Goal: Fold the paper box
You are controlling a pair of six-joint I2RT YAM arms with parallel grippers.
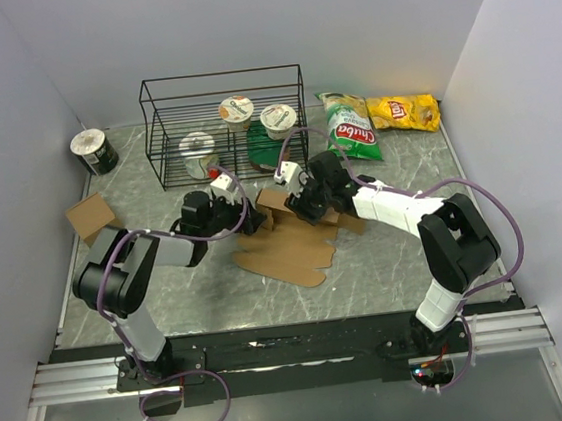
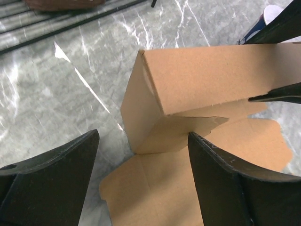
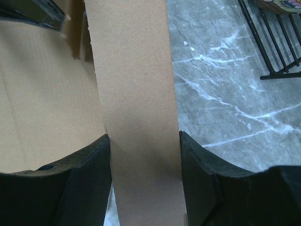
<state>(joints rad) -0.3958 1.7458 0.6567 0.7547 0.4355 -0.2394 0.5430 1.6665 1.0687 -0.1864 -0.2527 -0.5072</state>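
The paper box (image 1: pixel 287 248) lies at the centre of the grey, white-veined marble tabletop (image 1: pixel 397 259). It is plain brown matte cardboard. The part toward 6 o'clock is still a flat die-cut sheet with rounded flaps. The 12 o'clock edge is folded up into a low, hollow wall with a sharp creased corner.

The left gripper (image 1: pixel 244 214) reaches in from 9 o'clock. Its blunt black jaws stand wide apart on either side of that corner and grip nothing; bare tabletop shows between one jaw and the cardboard. The right gripper (image 3: pixel 143 136) comes from 3 o'clock. Its jaws are clamped on an upright strip of the wall, which fills the gap between them edge to edge.

At 12 o'clock stands a black wire rack (image 1: pixel 224 126) holding three round tubs (image 1: pixel 236 109) with pale lids. A crinkled green bag (image 1: pixel 351 128) and a glossy yellow bag (image 1: pixel 403 111) lie at 1 o'clock. A dark tub (image 1: pixel 93 150) stands at 10 o'clock, and a small squarish cardboard box (image 1: pixel 91 218) sits at 9 o'clock.
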